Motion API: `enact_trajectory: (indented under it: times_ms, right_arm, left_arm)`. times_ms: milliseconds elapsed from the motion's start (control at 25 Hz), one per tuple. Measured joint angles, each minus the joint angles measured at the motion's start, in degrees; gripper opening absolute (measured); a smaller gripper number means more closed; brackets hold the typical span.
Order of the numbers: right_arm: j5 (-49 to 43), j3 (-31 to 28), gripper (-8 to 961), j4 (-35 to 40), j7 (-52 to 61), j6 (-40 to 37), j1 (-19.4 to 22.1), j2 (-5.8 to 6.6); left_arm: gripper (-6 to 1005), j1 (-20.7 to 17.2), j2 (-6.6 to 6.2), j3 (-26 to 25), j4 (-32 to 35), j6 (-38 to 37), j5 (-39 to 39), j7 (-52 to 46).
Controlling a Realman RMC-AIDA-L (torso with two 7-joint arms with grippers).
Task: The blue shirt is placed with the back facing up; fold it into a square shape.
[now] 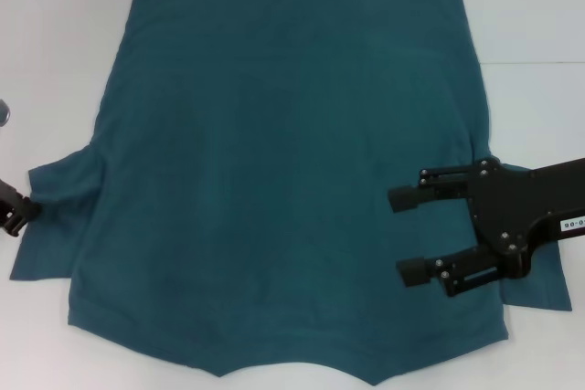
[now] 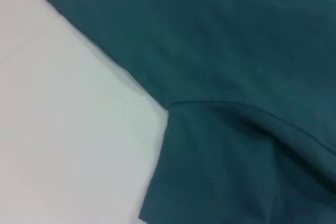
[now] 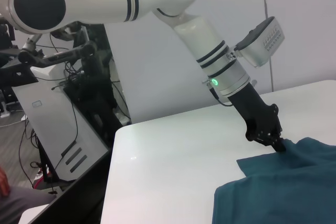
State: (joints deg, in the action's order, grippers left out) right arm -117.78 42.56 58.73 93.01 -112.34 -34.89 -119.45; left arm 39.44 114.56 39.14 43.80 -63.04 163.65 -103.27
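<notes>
Shirt (image 1: 274,180) lies flat on the table (image 1: 55,43), unfolded. Left gripper (image 1: 14,212) sits at the left sleeve edge, clamped or not I cannot tell. Right gripper (image 1: 409,235) hovers over the right side, fingers apart. Likely first step: grip sleeves, then fold inward.

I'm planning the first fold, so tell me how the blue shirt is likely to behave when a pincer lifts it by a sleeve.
The blue shirt looks soft: it lies flat with creases at the sleeve seam, so it will probably drape and sag, not hold shape. The left pincer meets only the sleeve edge, so fabric will likely trail. The right pincer, open above the other side, may drag cloth if it pushes.
</notes>
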Motion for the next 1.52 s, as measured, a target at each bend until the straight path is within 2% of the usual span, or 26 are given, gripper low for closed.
enact_trajectory:
  times_ms: [320, 560, 1000, 1280, 1520]
  right_arm:
    - [0.1, -0.1, 911, 0.0, 0.0, 0.1, 0.0, -0.06]
    - [0.2, -0.4, 911, 0.0, 0.0, 0.1, 0.4, -0.08]
    - [1.0, -0.5, 910, 0.0, -0.7, 0.1, 1.2, -0.08]
    - [0.8, -0.5, 910, 0.7, -0.8, 0.1, 1.6, 0.03]
    - [0.8, -0.5, 910, 0.9, -1.9, 0.1, 2.1, 0.15]
  left_arm:
    - [14, 0.5, -0.08, -0.1, -0.1, -0.1, 0.0, 0.0]
    - [13, 1.3, -0.83, 1.5, 2.3, -3.7, 0.0, -1.9]
    - [12, 0.8, -1.41, 14.1, 13.3, -13.4, 0.1, -13.0]
    - [11, 2.1, -1.96, 21.1, 14.4, -15.4, 0.2, -19.1]
    - [11, 4.4, -3.44, 21.9, 14.3, -19.3, 0.3, -21.2]
